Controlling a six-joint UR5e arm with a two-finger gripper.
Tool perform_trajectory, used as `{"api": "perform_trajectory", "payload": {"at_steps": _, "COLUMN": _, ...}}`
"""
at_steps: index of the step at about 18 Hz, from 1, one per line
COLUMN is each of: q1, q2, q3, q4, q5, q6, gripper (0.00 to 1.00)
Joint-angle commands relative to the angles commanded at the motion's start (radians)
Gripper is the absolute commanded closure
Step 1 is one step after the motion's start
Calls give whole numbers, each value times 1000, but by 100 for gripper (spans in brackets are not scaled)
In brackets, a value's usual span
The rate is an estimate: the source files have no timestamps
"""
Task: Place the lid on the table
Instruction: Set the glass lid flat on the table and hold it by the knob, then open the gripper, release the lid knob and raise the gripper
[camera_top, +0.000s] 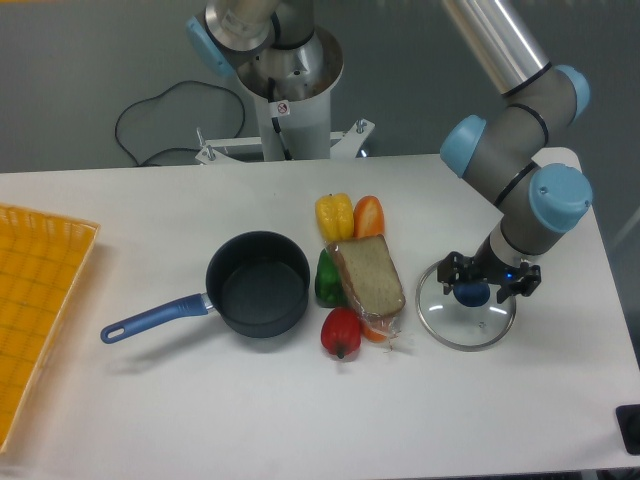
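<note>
The big white table (300, 410) holds everything. An orange tray (35, 300) sits at its left edge. The robot arm (520, 150) reaches down from the top right. A dark pot with a blue handle (255, 285) stands near the middle, and its top is bare. The lid (466, 318) lies flat on the table on the right side, well apart from the pot. Between pot and lid lies a bag of bread (368, 277), with a yellow pepper (334, 215) and an orange pepper (369, 215) behind it, a green pepper (327, 279) beside it and a red pepper (341, 332) in front. The bread bag is just beside the lid's left rim. The tool (473, 288) sits over the lid's blue knob (472, 293), its fingers spread wide on each side, holding nothing.
</note>
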Motion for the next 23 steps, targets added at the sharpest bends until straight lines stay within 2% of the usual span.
{"api": "perform_trajectory", "payload": {"at_steps": 4, "q1": -3, "q2": 31, "q3": 5, "q4": 3, "q5": 43, "q6": 23, "gripper": 0}}
{"api": "perform_trajectory", "payload": {"at_steps": 7, "q1": -28, "q2": 61, "q3": 5, "q4": 3, "q5": 127, "q6": 159, "gripper": 0}}
{"api": "perform_trajectory", "payload": {"at_steps": 12, "q1": -22, "q2": 100, "q3": 8, "q4": -2, "q5": 127, "q6": 282, "gripper": 0}}
{"api": "perform_trajectory", "payload": {"at_steps": 17, "q1": -20, "q2": 144, "q3": 9, "q4": -6, "q5": 124, "q6": 604, "gripper": 0}}
{"api": "perform_trajectory", "payload": {"at_steps": 19, "q1": -20, "q2": 156, "q3": 9, "q4": -8, "q5": 130, "q6": 673, "gripper": 0}}
{"api": "perform_trajectory", "payload": {"at_steps": 23, "q1": -29, "q2": 189, "q3": -3, "q4": -26, "q5": 135, "q6": 689, "gripper": 0}}
